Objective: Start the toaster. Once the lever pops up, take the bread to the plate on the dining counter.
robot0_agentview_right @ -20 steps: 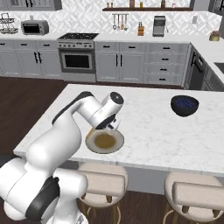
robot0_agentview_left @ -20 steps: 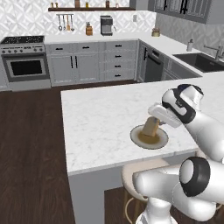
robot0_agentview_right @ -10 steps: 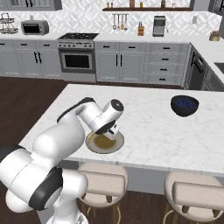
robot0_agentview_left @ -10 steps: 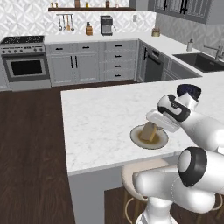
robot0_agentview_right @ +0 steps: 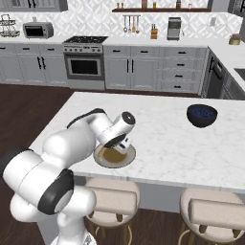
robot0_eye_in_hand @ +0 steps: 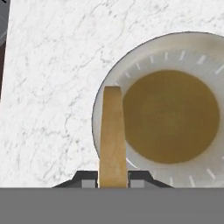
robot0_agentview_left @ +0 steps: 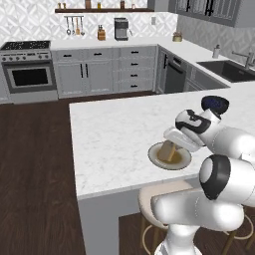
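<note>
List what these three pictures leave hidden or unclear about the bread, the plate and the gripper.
- Gripper fingertips: hand view, cut off at the bottom; only their tops flank the bread.
- Bread's lower edge: left base view, whether it touches the plate cannot be told.
- Bread: right base view, covered by the hand.
- Plate's far rim: right base view, behind the hand.
- Dining counter right part: left base view, blocked by the arm.

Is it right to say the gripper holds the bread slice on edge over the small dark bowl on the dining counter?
Not quite. The gripper holds the bread on edge over the plate, not the dark bowl, which sits apart farther along the dining counter. The hand view shows this.
</note>
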